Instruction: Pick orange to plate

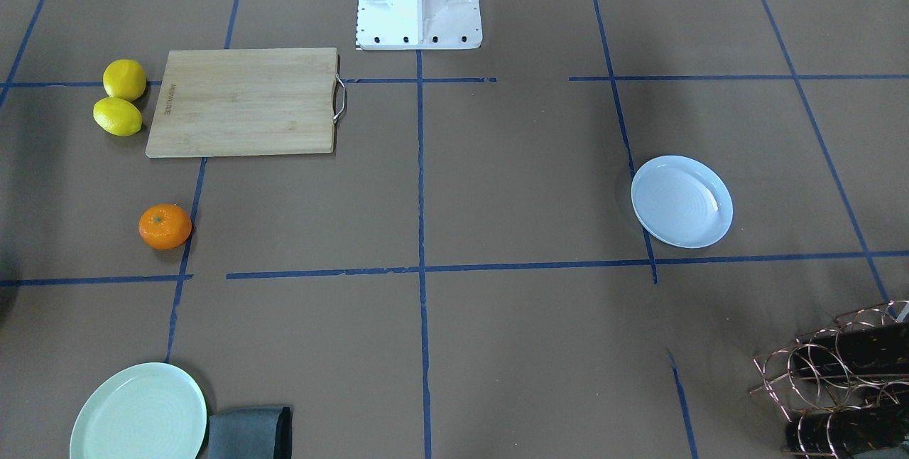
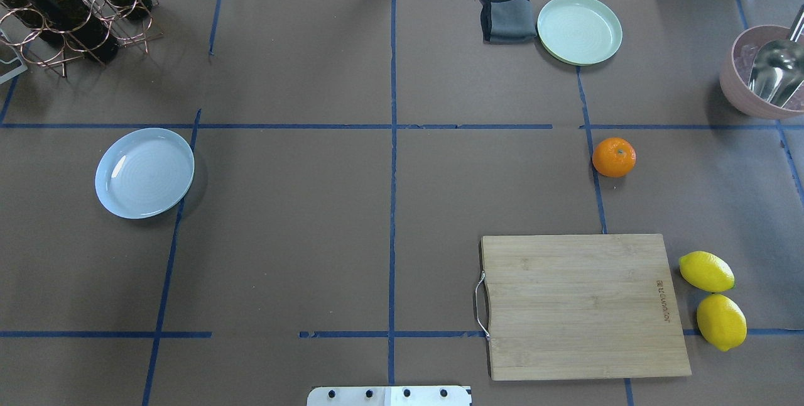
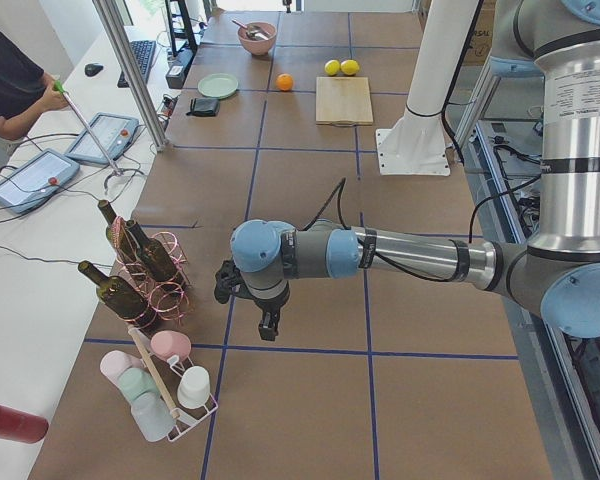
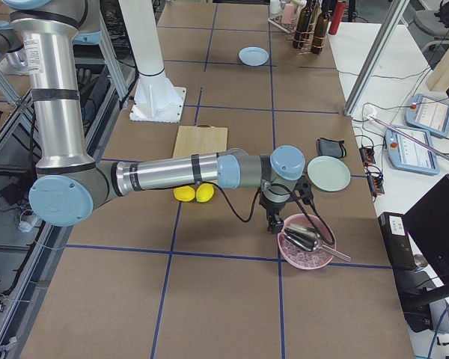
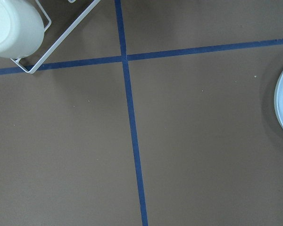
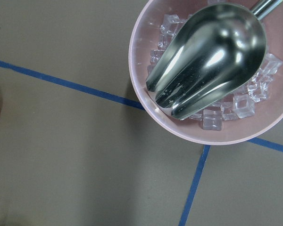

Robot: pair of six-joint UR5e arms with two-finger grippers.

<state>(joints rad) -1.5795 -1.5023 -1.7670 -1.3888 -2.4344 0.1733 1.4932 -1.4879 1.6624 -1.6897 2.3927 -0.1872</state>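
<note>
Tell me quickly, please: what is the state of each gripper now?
Left gripper: open or closed cannot be told, it shows only in a side view; it holds nothing.
Right gripper: open or closed cannot be told, it also shows only in a side view; it also holds nothing.

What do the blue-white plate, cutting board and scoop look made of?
Plate: likely glazed ceramic or melamine, glossy; a bright highlight shows, which one is unclear. Cutting board: bamboo or light wood, matte, visible grain strips. Scoop: polished metal, probably stainless; mirror-like reflections.

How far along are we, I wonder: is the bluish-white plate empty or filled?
Empty: the plate shows only its rings; the orange lies far off.
</note>
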